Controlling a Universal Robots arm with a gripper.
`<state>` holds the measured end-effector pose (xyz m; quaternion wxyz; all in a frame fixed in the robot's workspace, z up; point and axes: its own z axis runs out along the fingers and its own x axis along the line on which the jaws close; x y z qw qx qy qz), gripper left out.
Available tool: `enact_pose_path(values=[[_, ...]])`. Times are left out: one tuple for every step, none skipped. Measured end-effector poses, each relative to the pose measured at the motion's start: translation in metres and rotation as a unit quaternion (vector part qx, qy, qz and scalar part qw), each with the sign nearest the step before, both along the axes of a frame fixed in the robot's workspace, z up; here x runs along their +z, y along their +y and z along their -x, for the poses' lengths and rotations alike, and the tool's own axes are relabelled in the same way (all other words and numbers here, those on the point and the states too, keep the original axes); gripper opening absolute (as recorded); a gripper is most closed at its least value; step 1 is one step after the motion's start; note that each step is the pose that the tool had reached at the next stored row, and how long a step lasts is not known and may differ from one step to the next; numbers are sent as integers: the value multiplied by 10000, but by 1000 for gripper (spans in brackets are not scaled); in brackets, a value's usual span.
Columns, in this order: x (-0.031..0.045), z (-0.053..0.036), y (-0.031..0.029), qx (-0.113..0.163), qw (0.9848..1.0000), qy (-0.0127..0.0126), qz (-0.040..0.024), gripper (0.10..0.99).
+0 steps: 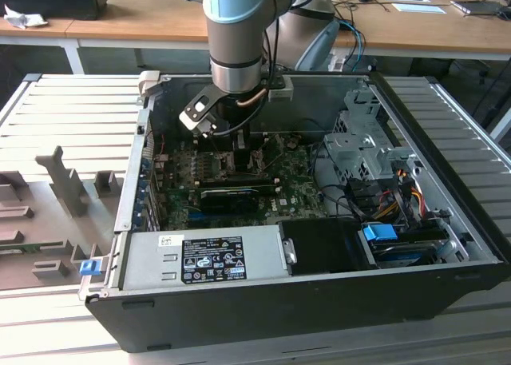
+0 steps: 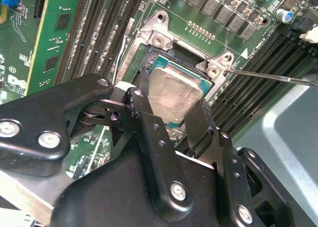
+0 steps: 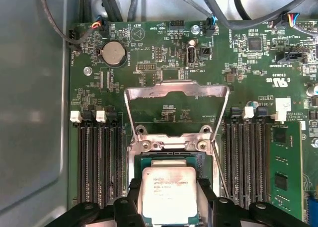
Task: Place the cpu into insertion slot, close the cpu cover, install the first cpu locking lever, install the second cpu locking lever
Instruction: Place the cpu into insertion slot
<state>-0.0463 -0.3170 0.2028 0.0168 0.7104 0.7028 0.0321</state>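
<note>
Clamped on two opposite edges of the cpu [image 3: 169, 194], the gripper [image 3: 170, 207] holds the chip between its black fingers [image 3: 135, 204], silver top up. The chip lies right over the insertion slot [image 3: 169, 151]; whether it is fully seated cannot be told. On the slot's far side from the gripper, the cpu cover [image 3: 176, 90] stands swung open. Memory slots [image 3: 102, 157] flank the socket on the green motherboard [image 3: 238, 63]. In the exterior view the arm [image 1: 235, 45] reaches down into the open computer case [image 1: 319, 309].
</note>
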Motion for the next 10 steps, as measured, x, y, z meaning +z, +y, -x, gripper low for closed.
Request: enact_pose_path(values=[[-1,0,-1,-1,10000,0,1,525],[-1,0,-1,-1,10000,0,1,525],[9,1,-1,-1,10000,0,1,525],[26,0,-1,-1,10000,0,0,525],[35,0,-9,0,10000,0,0,525],[35,0,-12,-2,10000,0,0,525],[35,0,-14,-1,10000,0,0,525],[35,0,-15,-1,10000,0,0,525],[35,0,-16,-1,10000,0,0,525],[35,0,-18,-1,10000,0,0,525]])
